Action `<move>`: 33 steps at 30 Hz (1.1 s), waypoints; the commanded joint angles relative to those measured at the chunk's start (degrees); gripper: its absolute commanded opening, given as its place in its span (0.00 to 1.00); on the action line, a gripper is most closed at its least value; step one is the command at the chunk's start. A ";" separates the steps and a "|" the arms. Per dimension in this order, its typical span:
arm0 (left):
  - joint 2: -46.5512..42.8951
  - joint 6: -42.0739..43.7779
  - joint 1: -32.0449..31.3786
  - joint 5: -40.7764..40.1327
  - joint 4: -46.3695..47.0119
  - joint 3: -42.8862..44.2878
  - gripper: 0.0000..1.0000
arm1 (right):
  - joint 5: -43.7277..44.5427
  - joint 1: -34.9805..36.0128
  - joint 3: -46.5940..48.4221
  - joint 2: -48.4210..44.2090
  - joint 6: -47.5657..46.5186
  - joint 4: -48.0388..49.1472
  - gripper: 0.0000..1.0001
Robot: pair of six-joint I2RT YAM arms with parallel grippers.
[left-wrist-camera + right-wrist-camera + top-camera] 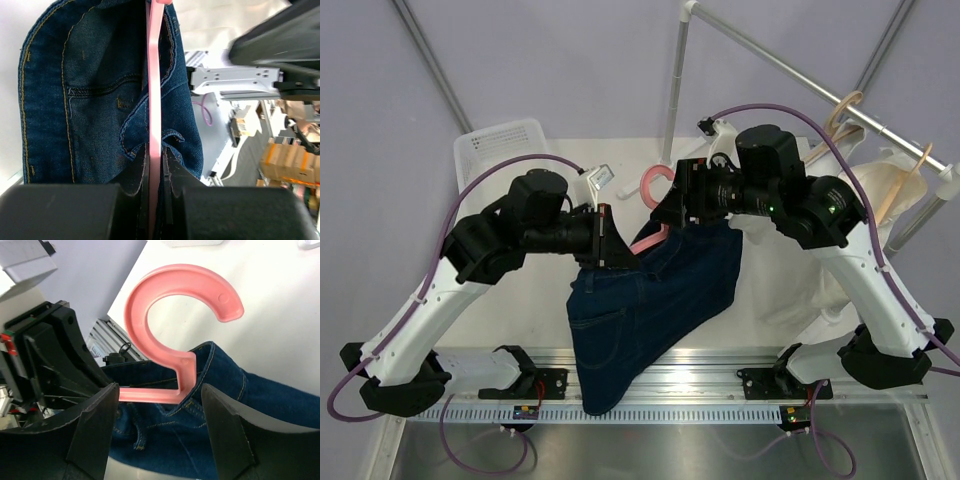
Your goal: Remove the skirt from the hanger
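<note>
- White table [520, 310] lies under both arms, with a pale grey wall behind it
- Left claw [610, 240] is squeezed tight on the flat bar of the pink hanger [655, 182]
- From the left wrist, its two black fingers [172, 180] press that bar from both sides, with no gap to see
- Some blue cloth is tucked right by those fingers, but I cannot tell if it is pinched too
- Right claw [680, 205] is open wide
- It has one finger on each side of the hanger's neck, just under the big round hook
- Neither of these fingers squeezes the neck, and blue cloth shows between them
- The skirt [640, 300] is dark blue denim with yellow stitching, and it is on the hanger
- Its top edge is bunched up around the bar, right where the two claws meet
- From the hanger, the skirt spreads toward the near side of the table
- In the top view its far end reaches the metal rail [720, 378] by the arm bases
- Left of the hanger and farther back sits a white basket [505, 140] with small holes
- Right of the hanger stands a clothes rack [770, 50] made of white poles
- Wooden hangers [840, 115] hang on that rack, and one holds a cream cloth [880, 195]
</note>
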 commanded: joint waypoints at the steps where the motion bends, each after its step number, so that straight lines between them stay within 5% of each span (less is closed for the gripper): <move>1: -0.78 -3.36 -0.13 6.50 9.61 0.52 0.00 | 2.77 1.25 -0.98 0.41 -3.53 2.51 0.73; 15: -0.43 -3.28 -0.13 10.11 9.97 0.17 0.00 | 5.75 3.01 -1.16 2.87 -6.18 3.13 0.56; 23: 0.45 -3.90 -0.04 9.93 8.92 1.22 0.00 | 12.95 5.91 -0.63 2.78 -6.00 0.06 0.00; 24: 0.54 -3.90 -0.04 9.32 8.65 1.49 0.00 | 13.49 6.00 -0.55 2.69 -5.74 -0.21 0.00; 31: -0.25 -0.22 0.05 7.47 6.02 3.59 0.97 | 18.59 6.00 1.12 1.82 -5.65 -2.23 0.00; 33: -0.60 1.11 0.14 5.64 4.26 5.87 0.99 | 19.38 6.00 0.95 1.29 -6.35 -2.41 0.00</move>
